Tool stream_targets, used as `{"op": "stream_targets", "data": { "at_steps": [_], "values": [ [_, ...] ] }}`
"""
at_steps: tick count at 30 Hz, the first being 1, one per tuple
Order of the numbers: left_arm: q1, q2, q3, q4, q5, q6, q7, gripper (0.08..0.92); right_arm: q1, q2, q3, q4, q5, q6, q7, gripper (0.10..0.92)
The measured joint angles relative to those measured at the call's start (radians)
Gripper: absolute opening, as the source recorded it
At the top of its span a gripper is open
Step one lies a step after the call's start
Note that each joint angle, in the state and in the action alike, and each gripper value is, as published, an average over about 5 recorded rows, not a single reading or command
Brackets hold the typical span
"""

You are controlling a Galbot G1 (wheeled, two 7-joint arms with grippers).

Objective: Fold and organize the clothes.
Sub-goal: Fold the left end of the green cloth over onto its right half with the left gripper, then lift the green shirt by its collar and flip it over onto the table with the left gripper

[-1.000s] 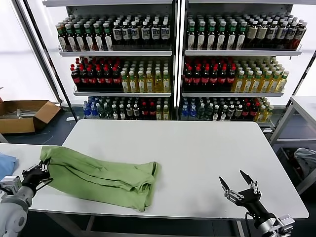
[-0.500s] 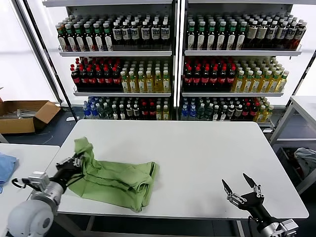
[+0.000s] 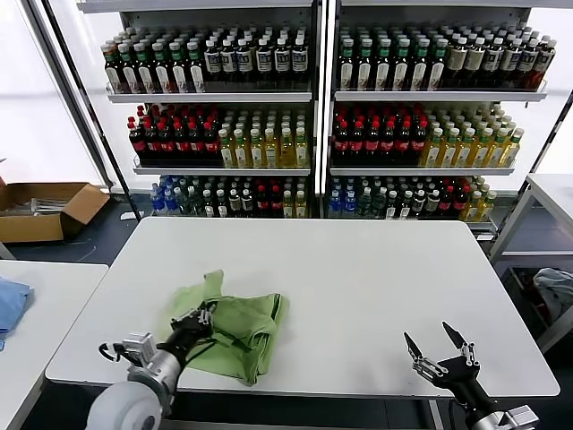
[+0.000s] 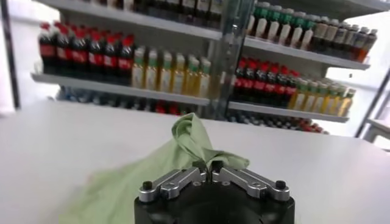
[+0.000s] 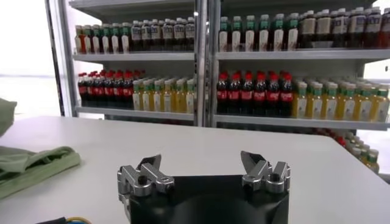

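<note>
The light green polo shirt [image 3: 237, 330] lies bunched in folds on the white table [image 3: 358, 278], near its front left part. My left gripper [image 3: 199, 316] is shut on a raised fold of the shirt at its left side and holds that fold above the table. In the left wrist view the gripper [image 4: 208, 167] pinches the green cloth [image 4: 189, 143], which rises in a peak beyond the fingers. My right gripper [image 3: 439, 349] is open and empty at the table's front right edge, also shown in the right wrist view [image 5: 204, 167]. The shirt's end shows there [image 5: 33, 165].
A second white table [image 3: 36, 313] stands at the left with a blue cloth [image 3: 11, 303] on it. Shelves of bottles [image 3: 313, 116] stand behind the table. A cardboard box [image 3: 45, 208] lies on the floor at the left. A grey-blue fabric heap [image 3: 553, 288] sits at the right.
My left gripper has moved right across the table with the shirt's left part in it, folding that part over toward the rest. The right gripper has sunk slightly toward the front edge.
</note>
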Motion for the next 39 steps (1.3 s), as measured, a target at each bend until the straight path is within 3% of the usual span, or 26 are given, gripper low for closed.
{"op": "stream_targets", "data": {
  "at_steps": [9, 22, 32, 39],
  "values": [
    [-0.006, -0.078, 0.107, 0.013, 0.027, 0.012, -0.009, 0.132, 0.001, 0.009, 0.018, 0.001, -0.004, -0.001, 0.000, 0.823],
    [0.024, -0.112, 0.209, -0.021, 0.042, 0.040, -0.002, 0.498, 0.017, 0.009, 0.017, 0.000, -0.010, -0.009, 0.002, 0.823],
    [0.033, -0.074, 0.145, -0.094, 0.010, 0.052, 0.016, 0.781, 0.029, 0.006, -0.003, 0.002, -0.010, -0.010, 0.002, 0.823],
    [0.007, 0.012, 0.009, -0.045, -0.006, 0.054, 0.046, 0.822, 0.029, 0.005, -0.020, -0.002, -0.009, -0.003, 0.001, 0.823]
  ]
}}
